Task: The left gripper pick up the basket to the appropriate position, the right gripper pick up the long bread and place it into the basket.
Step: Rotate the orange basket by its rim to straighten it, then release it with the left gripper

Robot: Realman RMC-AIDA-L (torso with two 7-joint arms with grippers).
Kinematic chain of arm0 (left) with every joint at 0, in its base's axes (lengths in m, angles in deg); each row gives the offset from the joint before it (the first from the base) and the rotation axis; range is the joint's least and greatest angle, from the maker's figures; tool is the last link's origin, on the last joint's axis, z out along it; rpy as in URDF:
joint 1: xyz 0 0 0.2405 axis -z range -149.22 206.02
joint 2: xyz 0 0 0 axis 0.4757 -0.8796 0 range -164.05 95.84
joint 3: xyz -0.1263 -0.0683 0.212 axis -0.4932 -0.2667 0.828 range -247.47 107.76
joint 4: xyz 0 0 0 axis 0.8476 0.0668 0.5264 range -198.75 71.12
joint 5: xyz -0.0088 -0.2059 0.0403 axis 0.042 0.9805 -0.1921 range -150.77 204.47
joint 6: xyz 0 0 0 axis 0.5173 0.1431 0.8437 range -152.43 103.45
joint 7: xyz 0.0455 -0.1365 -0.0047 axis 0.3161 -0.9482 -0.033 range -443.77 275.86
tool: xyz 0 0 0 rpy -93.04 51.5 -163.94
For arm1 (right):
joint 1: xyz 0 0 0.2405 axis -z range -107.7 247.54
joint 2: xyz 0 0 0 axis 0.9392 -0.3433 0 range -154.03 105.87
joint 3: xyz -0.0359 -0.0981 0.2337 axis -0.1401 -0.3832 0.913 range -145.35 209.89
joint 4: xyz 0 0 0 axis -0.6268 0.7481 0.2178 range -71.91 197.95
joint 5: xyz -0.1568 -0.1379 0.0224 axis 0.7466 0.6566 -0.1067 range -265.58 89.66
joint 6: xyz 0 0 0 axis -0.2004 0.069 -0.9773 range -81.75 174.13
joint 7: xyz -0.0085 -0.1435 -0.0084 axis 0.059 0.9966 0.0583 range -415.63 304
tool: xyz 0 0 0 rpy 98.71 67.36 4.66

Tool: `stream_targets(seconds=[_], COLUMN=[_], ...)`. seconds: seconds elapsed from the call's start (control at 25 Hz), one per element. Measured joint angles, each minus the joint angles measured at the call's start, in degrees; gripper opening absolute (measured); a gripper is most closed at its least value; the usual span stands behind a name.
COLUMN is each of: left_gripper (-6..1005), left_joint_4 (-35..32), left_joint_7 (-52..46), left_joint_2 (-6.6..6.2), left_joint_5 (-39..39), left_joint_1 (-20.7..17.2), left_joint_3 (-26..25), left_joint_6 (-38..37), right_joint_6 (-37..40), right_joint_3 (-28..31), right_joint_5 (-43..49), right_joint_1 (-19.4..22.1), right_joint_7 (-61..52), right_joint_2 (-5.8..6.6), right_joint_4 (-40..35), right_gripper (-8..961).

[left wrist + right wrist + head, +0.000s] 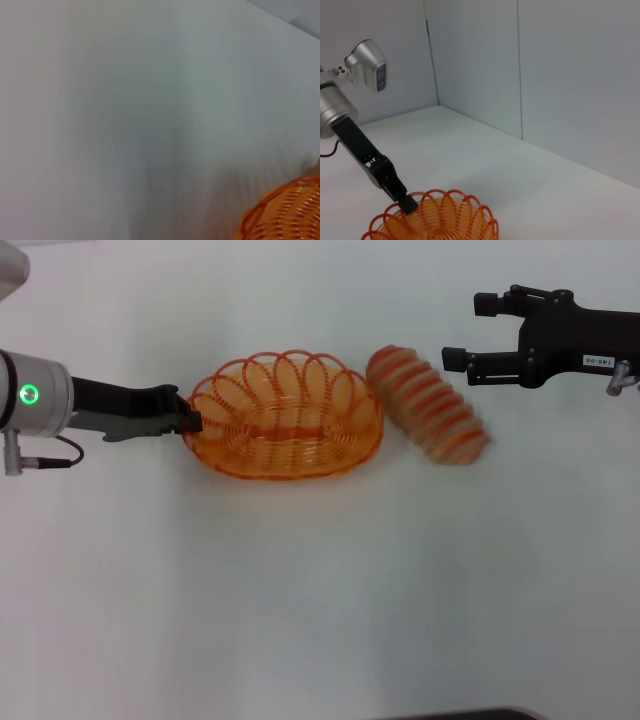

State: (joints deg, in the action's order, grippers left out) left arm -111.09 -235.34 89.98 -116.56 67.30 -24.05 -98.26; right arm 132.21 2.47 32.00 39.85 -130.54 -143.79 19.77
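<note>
Presently the left claw (190, 421) pinches the oval orange wire basket's (285, 420) looped rim, seemingly light and springy. The right claw (462, 332) hangs wide by the ridged, striped long bread (427, 403); best taken across its middle.

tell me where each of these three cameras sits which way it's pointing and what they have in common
Head view: from the robot's head, looking down at the table; both arms show, the left gripper at the basket rim, the right gripper open beyond the long bread.
Left wrist view: on the left wrist, facing bare table and a basket edge; no robot parts.
Right wrist view: on the right wrist, facing the walls and left arm.
All three show the basket.
</note>
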Motion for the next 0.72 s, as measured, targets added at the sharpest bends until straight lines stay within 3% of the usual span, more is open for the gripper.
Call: stream_targets(seconds=[0.4,0.72], left_gripper=[110,347], left_joint_4=[0.25,0.05], left_joint_7=[0.62,0.63], left_joint_2=[-0.21,-0.45], left_joint_5=[1.66,2.88], left_joint_1=[0.12,-0.01], left_joint_3=[0.02,-0.30], left_joint_6=[-0.65,-1.58], right_joint_6=[0.00,0.02], right_joint_3=[0.00,0.00], right_joint_5=[0.00,0.01], right_joint_1=[-0.04,-0.23], right_joint_7=[0.38,0.38], right_joint_2=[0.00,0.00], right_joint_4=[0.01,-0.03], right_gripper=[925,925])
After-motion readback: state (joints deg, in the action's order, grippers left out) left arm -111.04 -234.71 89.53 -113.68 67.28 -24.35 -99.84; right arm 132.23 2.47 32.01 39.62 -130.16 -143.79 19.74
